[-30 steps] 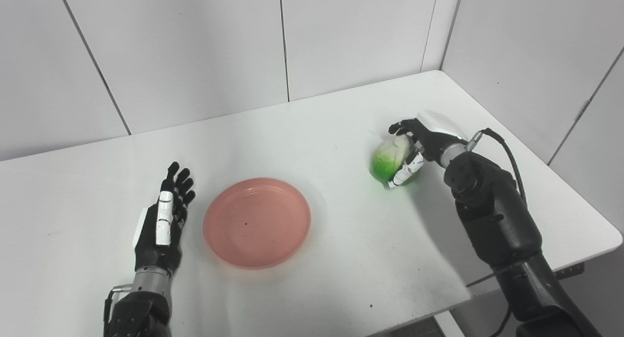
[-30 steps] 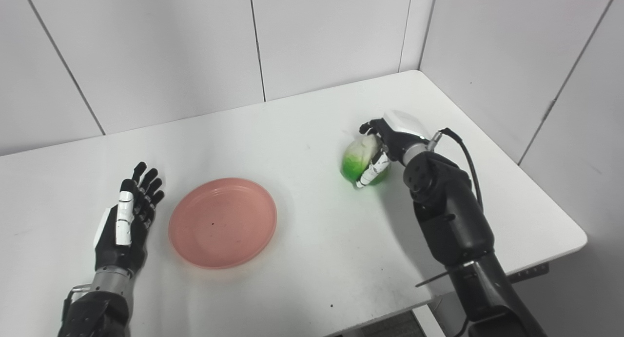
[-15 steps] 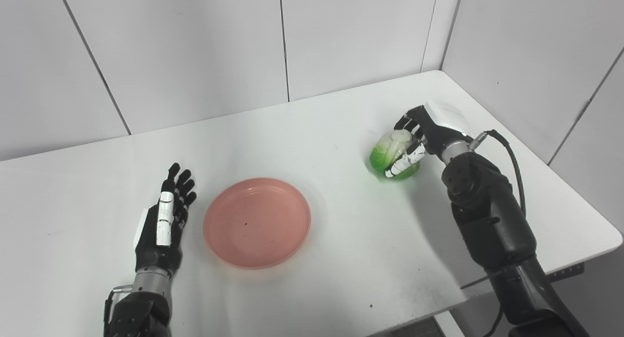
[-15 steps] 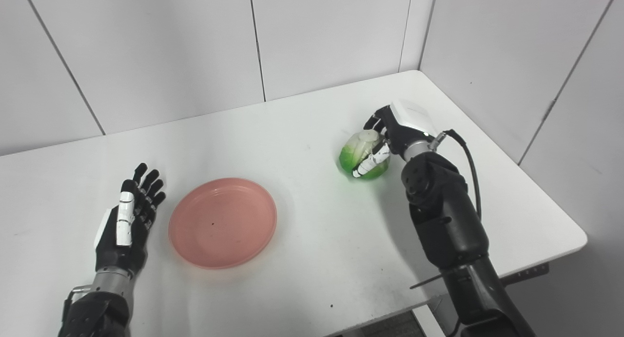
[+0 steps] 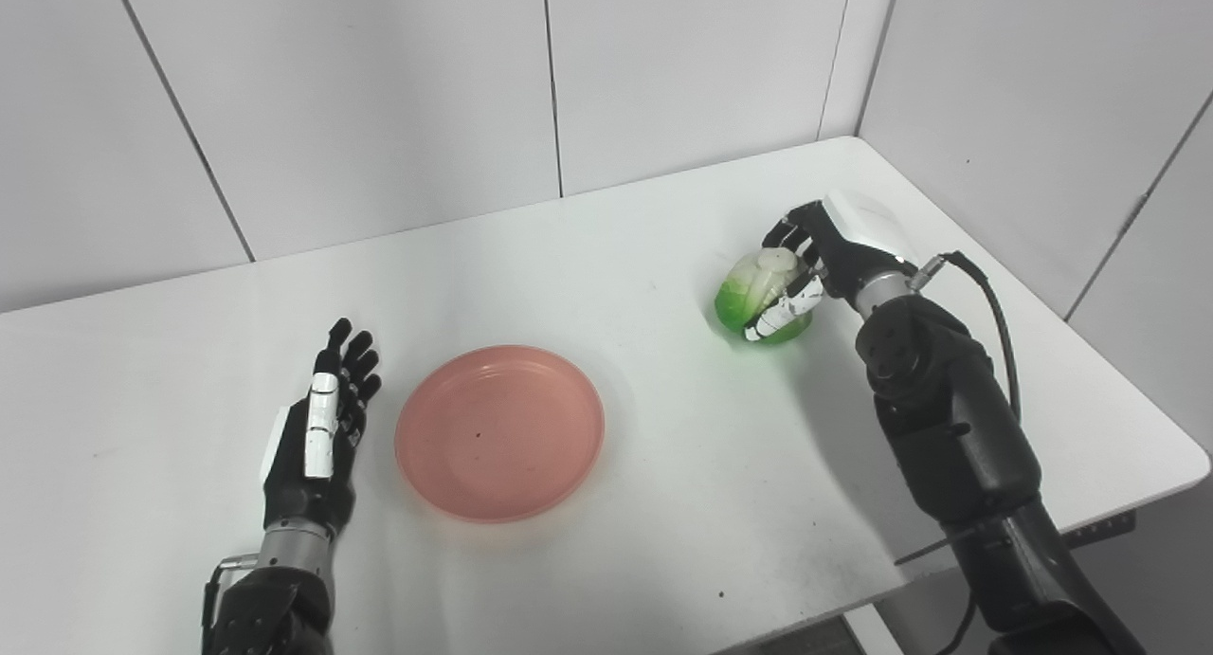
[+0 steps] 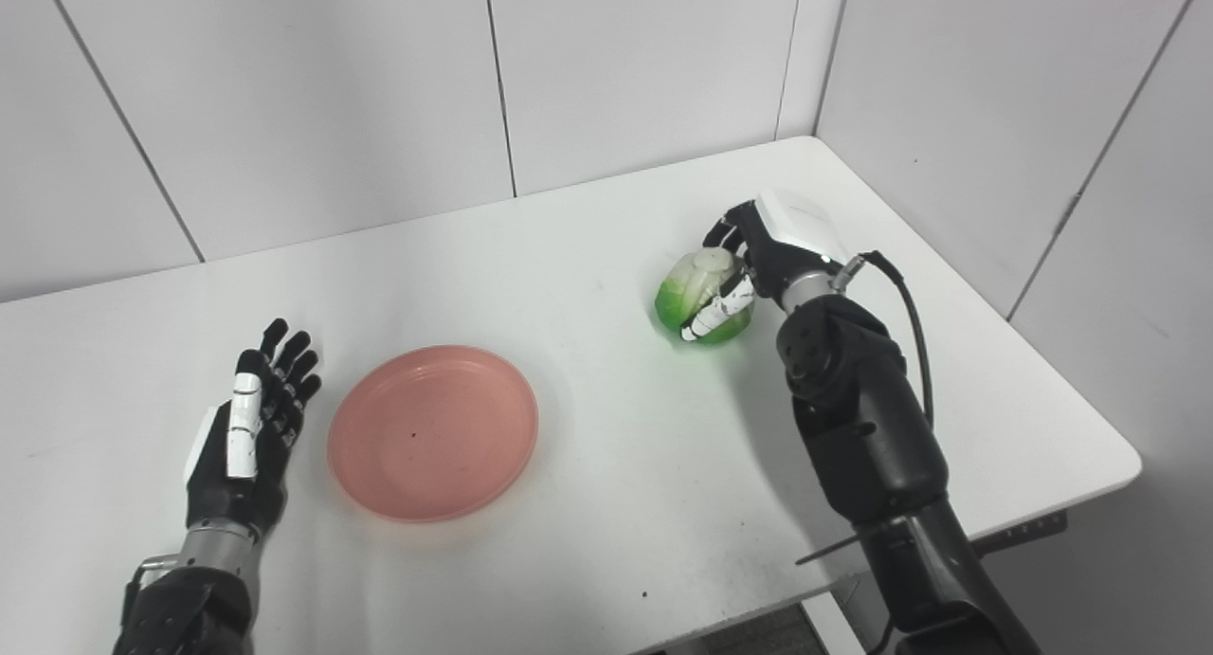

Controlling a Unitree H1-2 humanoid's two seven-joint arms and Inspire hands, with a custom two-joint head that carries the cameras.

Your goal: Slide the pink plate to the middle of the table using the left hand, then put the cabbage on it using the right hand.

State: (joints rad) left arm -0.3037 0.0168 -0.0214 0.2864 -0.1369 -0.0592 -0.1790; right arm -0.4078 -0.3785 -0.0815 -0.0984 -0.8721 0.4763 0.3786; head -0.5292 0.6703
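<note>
White desk (image 5: pixel 663 503) w/ rounded corners, set in a corner of grey-white panelled walls (image 5: pixel 379 96); a few dark specks on the top. 1 pink plate (image 5: pixel 499 432), round, shallow, empty, lying flat near the desk middle, slightly left. 1 cabbage (image 5: pixel 758 293), small, bright green at the base, pale whitish on top, far right on the desk, well apart from the plate. 2 robot hands: right robot hand (image 5: pixel 817 268) clamped on the cabbage, fingers (image 5: pixel 779 318) wrapped round its far side; left robot hand (image 5: pixel 317 437) just left of the plate, fingers spread & straight, holding nothing, not touching the rim
</note>
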